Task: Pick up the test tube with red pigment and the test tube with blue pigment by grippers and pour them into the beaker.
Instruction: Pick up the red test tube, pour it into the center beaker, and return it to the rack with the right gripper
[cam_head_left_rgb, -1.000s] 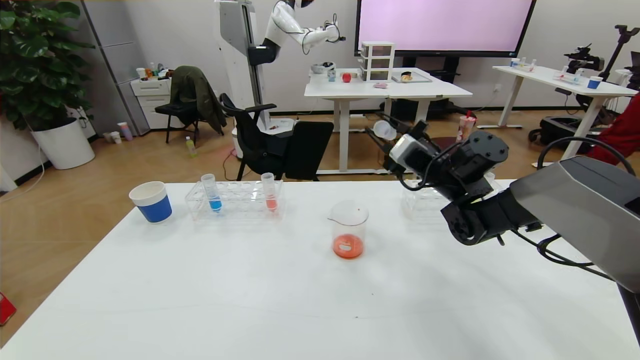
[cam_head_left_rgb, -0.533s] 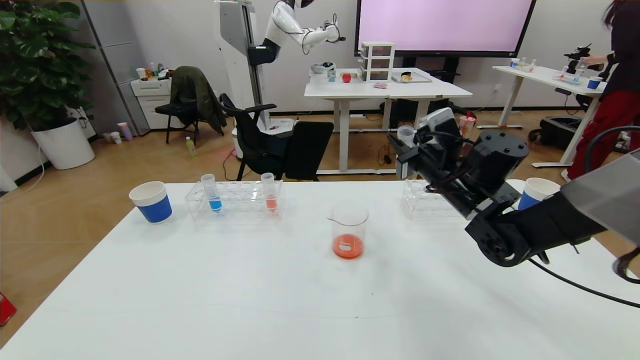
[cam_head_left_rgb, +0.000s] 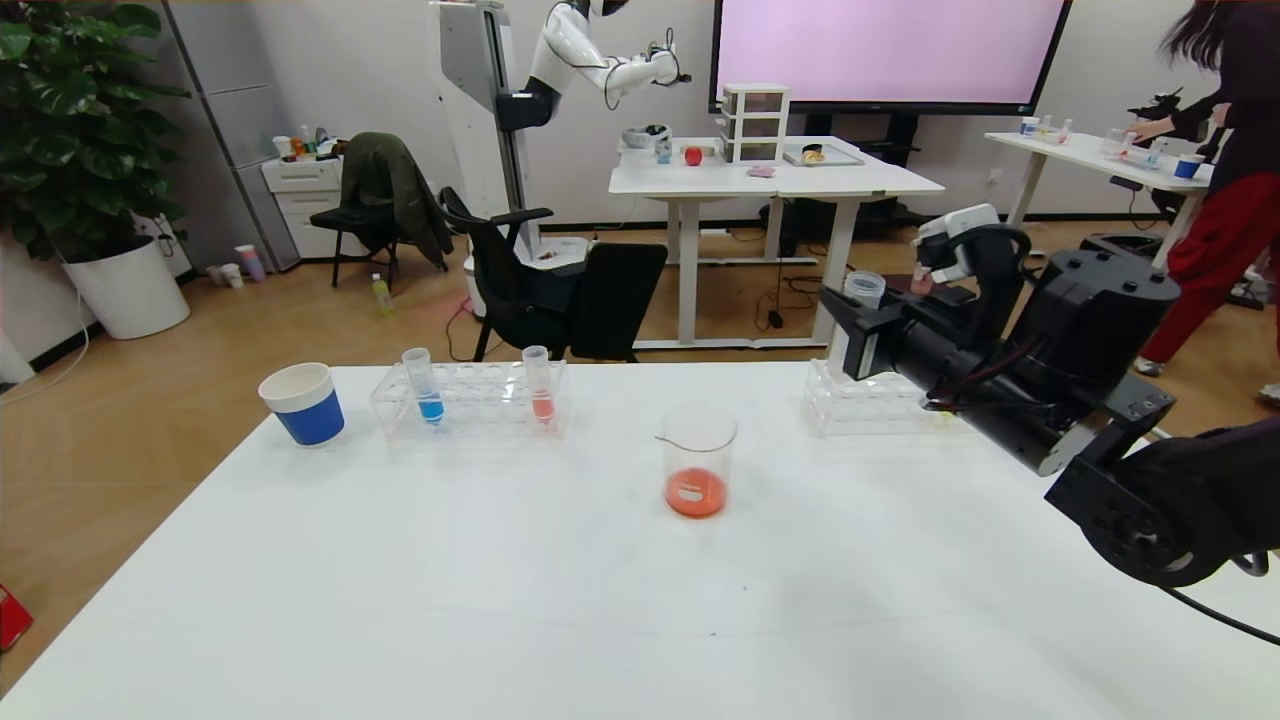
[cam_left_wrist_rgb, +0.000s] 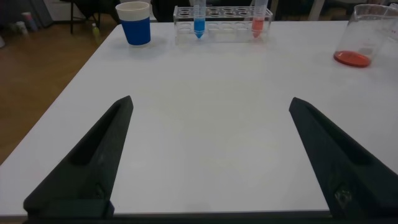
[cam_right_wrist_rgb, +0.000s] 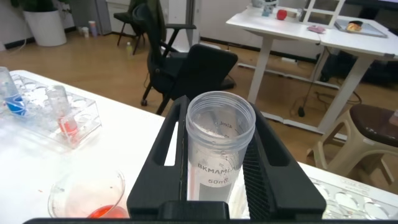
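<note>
White bench (cam_head_left_rgb: 500, 600) in a busy lab: the beaker (cam_head_left_rgb: 697, 459) already holds red liquid, and the right hand (cam_head_left_rgb: 868, 325) grips an emptied tube (cam_right_wrist_rgb: 219, 152) above the right-side rack (cam_head_left_rgb: 865, 405). The test tube with blue pigment (cam_head_left_rgb: 424, 386) waits in the left rack (cam_head_left_rgb: 470, 402), unpoured; the left hand (cam_left_wrist_rgb: 208, 158) hovers wide and empty.
</note>
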